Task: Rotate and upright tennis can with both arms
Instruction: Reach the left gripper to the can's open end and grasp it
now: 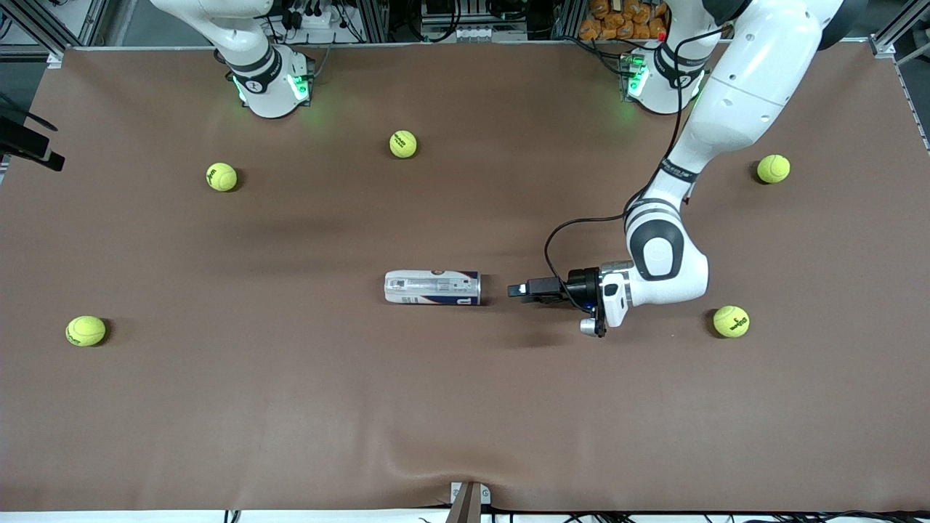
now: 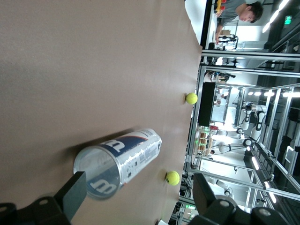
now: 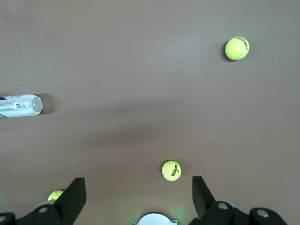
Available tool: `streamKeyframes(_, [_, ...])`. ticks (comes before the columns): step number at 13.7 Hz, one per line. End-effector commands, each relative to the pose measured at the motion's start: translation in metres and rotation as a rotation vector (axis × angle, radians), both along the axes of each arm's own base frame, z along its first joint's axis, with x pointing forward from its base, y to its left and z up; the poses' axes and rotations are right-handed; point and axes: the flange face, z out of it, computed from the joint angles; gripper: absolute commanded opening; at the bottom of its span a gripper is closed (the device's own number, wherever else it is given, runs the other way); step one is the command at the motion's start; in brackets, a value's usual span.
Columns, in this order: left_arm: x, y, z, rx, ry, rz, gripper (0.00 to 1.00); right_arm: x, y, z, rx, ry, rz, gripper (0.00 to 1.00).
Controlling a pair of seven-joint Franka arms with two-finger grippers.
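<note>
A: Starting low in the front view, what lies on the brown table (image 1: 465, 421)?

B: At lower left a tennis ball (image 1: 86, 330); at lower right a second tennis ball (image 1: 731, 321). Between them, at frame centre, the tennis can (image 1: 432, 288) lies on its side, its long axis across the frame.

A: And the left gripper (image 1: 517, 291)?

B: It sits just beside the can's end toward the left arm's end of the table, levelled at it, apart from it. In the front view its spread is hard to read. The left wrist view settles it: both fingers (image 2: 72, 194) stand wide apart at the lower edge, with the can's clear end (image 2: 101, 176) between them but farther off, untouched.

A: Higher in the frame?

B: Three more balls: upper left (image 1: 221, 176), upper centre (image 1: 403, 144), upper right (image 1: 773, 168).

A: The right gripper (image 3: 138, 199)?

B: It is at the left edge of the front view; the right arm's base shows at the top. The right wrist view shows its fingers (image 3: 75, 194) spread, empty, high over the table, with the can's end (image 3: 21, 106) at that frame's left edge.
</note>
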Motion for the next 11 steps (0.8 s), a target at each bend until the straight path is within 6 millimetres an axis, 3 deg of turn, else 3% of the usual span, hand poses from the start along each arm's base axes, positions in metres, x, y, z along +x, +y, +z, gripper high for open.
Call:
streamKeyframes(1, [-0.002, -0.018, -0.011, -0.035, -0.013, 0.020, 1.00, 0.001, 0.004, -0.004, 0.010, -0.007, -0.008, 1.00])
streamKeyframes(3, [-0.012, -0.037, -0.018, -0.048, 0.004, 0.011, 1.00, 0.001, 0.002, -0.009, 0.008, -0.002, -0.011, 1.00])
streamKeyframes(11, [-0.024, -0.054, -0.044, -0.074, 0.012, 0.023, 1.00, 0.002, 0.019, -0.010, -0.085, 0.018, 0.006, 1.00])
